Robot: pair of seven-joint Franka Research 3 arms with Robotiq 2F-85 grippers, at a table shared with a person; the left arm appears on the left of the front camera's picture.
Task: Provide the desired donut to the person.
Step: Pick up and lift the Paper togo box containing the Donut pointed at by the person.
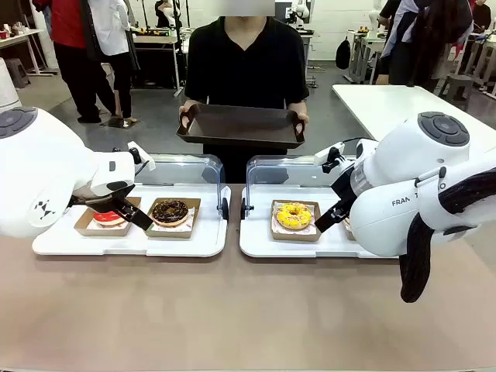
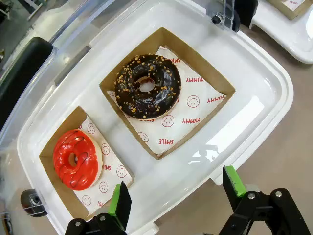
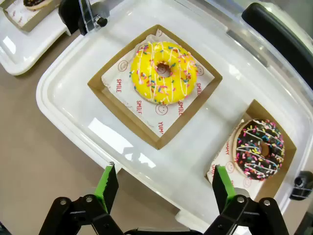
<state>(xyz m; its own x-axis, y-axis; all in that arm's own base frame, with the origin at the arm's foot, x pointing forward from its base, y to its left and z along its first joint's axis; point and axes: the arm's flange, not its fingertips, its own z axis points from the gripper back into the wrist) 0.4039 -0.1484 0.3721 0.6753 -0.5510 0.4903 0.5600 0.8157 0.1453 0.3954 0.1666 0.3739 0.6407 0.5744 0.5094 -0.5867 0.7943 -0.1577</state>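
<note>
A person (image 1: 246, 62) in a black T-shirt is standing at twelve o'clock across the table (image 1: 232, 310), holding a dark tray (image 1: 240, 128) in both hands. The left gripper (image 2: 176, 188) is hovering with its fingers spread wide and holding nothing, over the near edge of the left white tray (image 2: 254, 112). From it, the chocolate donut (image 2: 148, 86) is lying at one o'clock and the red donut (image 2: 76, 159) at eleven o'clock, each in its own cardboard box. The right gripper (image 3: 164, 183) is likewise hanging wide apart and empty over the right white tray (image 3: 73, 112), with the yellow donut (image 3: 164, 72) sitting between ten and eleven o'clock and the dark sprinkled donut (image 3: 259, 149) at two o'clock
</note>
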